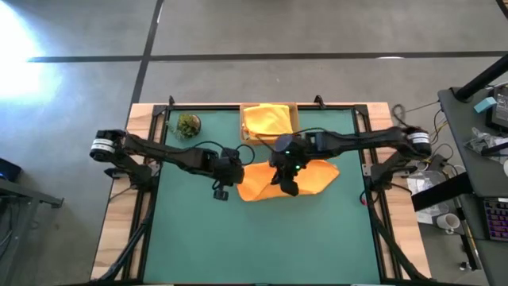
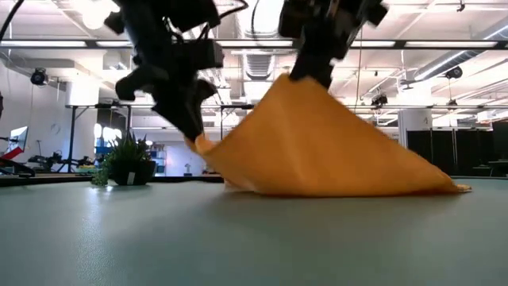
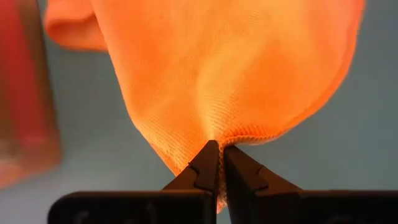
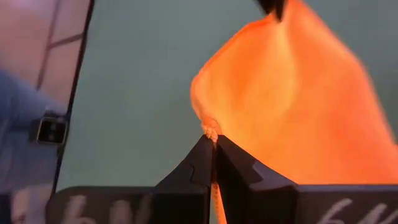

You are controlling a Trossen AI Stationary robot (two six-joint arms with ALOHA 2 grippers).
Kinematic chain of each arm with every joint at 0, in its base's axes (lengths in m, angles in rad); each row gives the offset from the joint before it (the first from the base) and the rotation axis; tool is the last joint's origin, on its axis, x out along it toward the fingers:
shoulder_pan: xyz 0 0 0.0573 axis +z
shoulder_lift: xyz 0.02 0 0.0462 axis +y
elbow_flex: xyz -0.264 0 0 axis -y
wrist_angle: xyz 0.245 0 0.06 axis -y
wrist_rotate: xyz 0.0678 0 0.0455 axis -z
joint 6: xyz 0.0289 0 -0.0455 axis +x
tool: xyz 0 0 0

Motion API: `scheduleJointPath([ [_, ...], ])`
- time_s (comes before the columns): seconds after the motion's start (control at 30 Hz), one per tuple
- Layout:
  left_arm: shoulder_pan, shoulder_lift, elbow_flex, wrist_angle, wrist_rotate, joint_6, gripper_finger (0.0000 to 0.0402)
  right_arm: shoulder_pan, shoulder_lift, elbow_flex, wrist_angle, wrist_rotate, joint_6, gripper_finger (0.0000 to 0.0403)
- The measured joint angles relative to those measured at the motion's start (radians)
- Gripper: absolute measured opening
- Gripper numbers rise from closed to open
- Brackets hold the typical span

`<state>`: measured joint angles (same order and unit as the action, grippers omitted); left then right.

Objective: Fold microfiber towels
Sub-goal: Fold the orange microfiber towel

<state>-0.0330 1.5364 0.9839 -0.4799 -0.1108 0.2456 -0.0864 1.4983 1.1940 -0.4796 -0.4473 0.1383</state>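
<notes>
Orange towel point(image 1: 313, 176) near the middle of the green counter mat point(image 1: 262, 238), partly lifted — in the low view peaked like a tent, far edge resting on the mat. Left pincer point(image 3: 216, 149) clamped shut on a hemmed edge of that towel, fabric bunching out from between the fingertips. Right pincer point(image 4: 213, 140) likewise closed on another edge, holding the cloth's highest point. Both arms reaching in from the sides, meeting close together over the mat's middle. Yellow towel point(image 1: 268, 121) lying in the tan cardboard tray point(image 1: 294, 119) at the far edge of the counter — well apart from the pincers. Small potted plant point(image 1: 188, 125) on the mat just left of the tray.
</notes>
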Motion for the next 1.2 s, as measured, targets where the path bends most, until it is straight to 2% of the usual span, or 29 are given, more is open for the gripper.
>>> scheduleJointPath([
  [0.13, 0.0, 0.0, 0.086, -0.124, -0.01, 0.105, 0.0, 0.049, -0.109, 0.0, -0.054, 0.164, 0.075, 0.0009],
  [0.4, 0.0, -0.002, 0.299, -0.393, -0.013, 0.162, 0.0, 0.22, -0.286, 0.0, -0.134, 0.536, 0.233, 0.0008],
  [0.6, -0.002, -0.002, 0.486, -0.562, -0.013, 0.145, 0.0, 0.343, -0.352, 0.0, -0.139, 0.71, 0.279, 0.0008],
  [0.77, -0.003, -0.002, 0.631, -0.648, -0.007, 0.045, 0.0, 0.403, -0.376, 0.026, -0.141, 0.788, 0.271, 0.0008],
  [1.03, -0.013, -0.002, 0.821, -0.749, 0.028, -0.085, 0.0, 0.427, -0.397, 0.164, -0.155, 0.79, 0.166, 0.0008],
  [1.2, -0.031, -0.002, 0.901, -0.816, 0.109, -0.21, 0.0, 0.427, -0.397, 0.281, -0.153, 0.793, 0.044, 0.0008],
])
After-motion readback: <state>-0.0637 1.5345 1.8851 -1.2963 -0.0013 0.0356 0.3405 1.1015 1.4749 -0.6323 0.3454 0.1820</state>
